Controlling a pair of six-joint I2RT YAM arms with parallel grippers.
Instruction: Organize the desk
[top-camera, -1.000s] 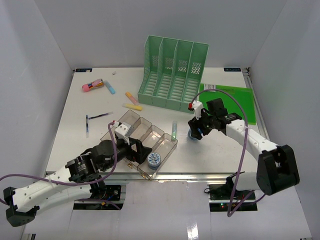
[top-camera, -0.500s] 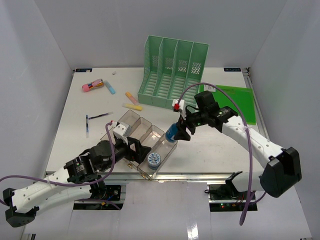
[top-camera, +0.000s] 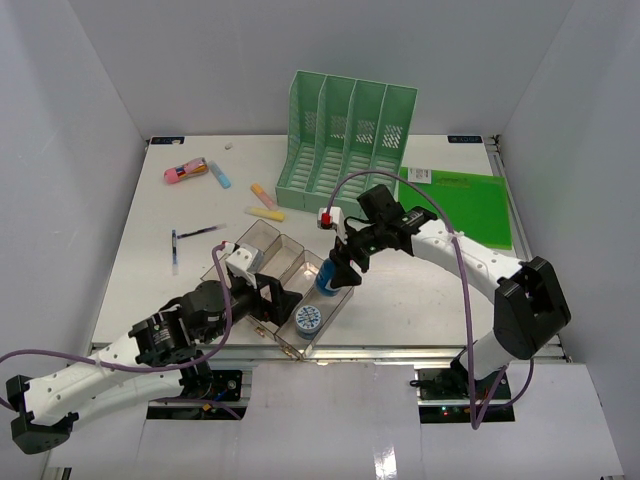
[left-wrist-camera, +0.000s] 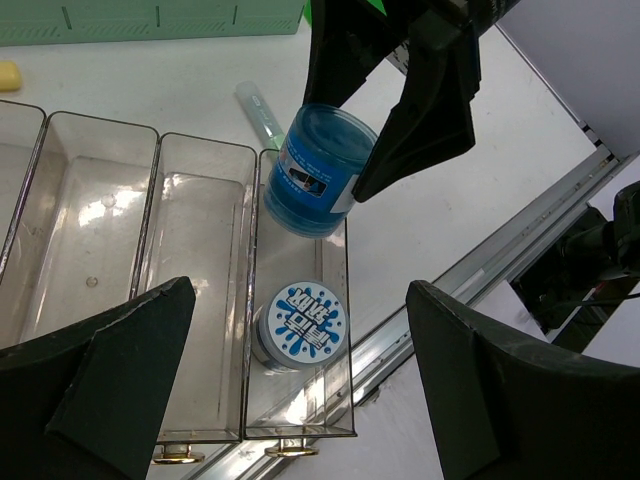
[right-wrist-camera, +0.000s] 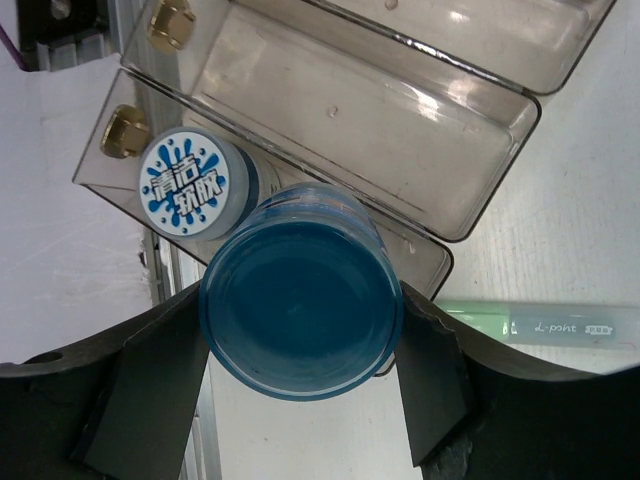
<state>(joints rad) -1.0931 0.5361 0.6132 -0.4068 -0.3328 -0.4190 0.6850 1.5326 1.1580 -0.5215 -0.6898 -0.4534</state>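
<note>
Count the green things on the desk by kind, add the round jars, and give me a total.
Jars: 2
Green file rack: 1
Green folder: 1
Green pen: 1
Total: 5

My fingers (right-wrist-camera: 140, 400) are matt black plastic. The jar (right-wrist-camera: 300, 305) is smooth, glossy, translucent blue plastic. The tray (right-wrist-camera: 400, 130) is clear glossy plastic with shiny brass-coloured knobs (right-wrist-camera: 172, 20). The desk (right-wrist-camera: 560, 200) is smooth matt white, its rail (left-wrist-camera: 490, 265) bare metal.
</note>
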